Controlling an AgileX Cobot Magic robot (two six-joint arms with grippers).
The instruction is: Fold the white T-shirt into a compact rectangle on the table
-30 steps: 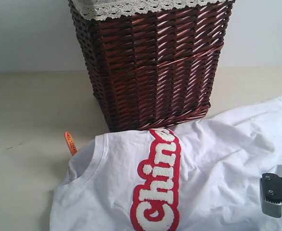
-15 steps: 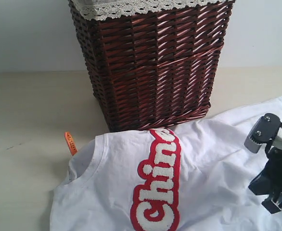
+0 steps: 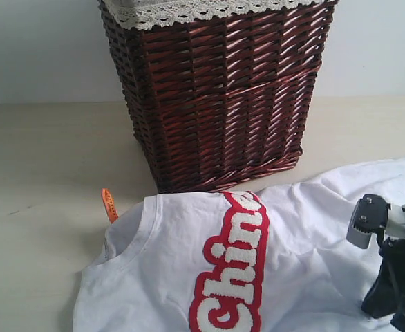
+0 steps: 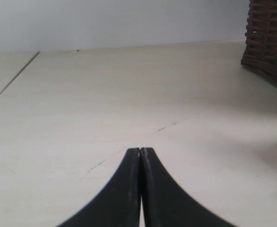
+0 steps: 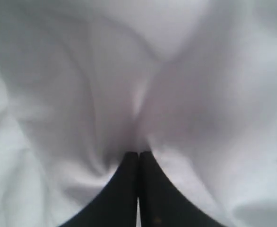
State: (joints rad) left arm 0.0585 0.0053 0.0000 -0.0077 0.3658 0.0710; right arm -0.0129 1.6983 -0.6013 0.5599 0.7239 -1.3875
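Found white T-shirt (image 3: 292, 263) lying rumpled, unfolded, on surface (image 3: 43, 159) just before wicker basket (image 3: 216, 97). Noted right gripper (image 5: 138, 153) clamped on a pinch of cloth, creases converging there; probably for pulling flat. Noted left gripper (image 4: 141, 151) closed, empty, over bare surface.

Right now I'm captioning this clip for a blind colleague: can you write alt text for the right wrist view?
The right tool, black jaws pressed together, appears to pinch the white T-shirt, whose fabric puckers into creases radiating from the tips. Cloth fills the whole frame.
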